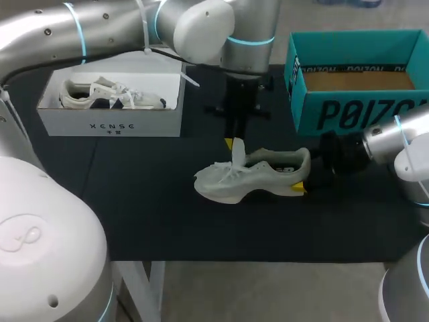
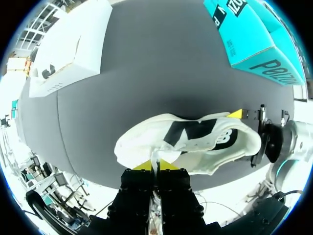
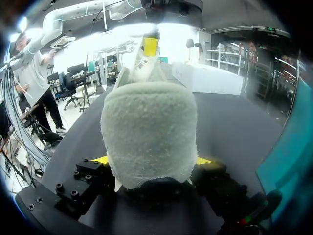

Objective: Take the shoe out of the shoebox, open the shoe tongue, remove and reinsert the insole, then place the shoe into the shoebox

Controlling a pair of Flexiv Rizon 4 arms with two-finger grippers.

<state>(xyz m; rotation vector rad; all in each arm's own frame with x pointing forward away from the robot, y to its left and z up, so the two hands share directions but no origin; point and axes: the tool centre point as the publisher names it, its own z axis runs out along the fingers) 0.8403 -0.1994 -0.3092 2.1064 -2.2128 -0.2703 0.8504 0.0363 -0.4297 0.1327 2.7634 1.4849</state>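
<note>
Head view: the pale sneaker (image 1: 258, 176) lies on its sole at the middle of the black table (image 1: 134, 215), toe toward the left. Bare cloth runs from it to the near edge, and more lies open off its toe. The left gripper (image 1: 233, 143) hangs straight above the laces, fingers clenched on the tongue (image 1: 238, 154), which stands upright. The right gripper (image 1: 303, 180) comes in level from the right and grasps the heel, one yellow tip on each side. Just behind that arm stands the teal shoebox (image 1: 348, 111), open, showing its brown cardboard floor. At the back left, the white shoebox (image 1: 110, 121) holds a second sneaker (image 1: 107, 94), white with dark patches, well apart from both grippers.
</note>
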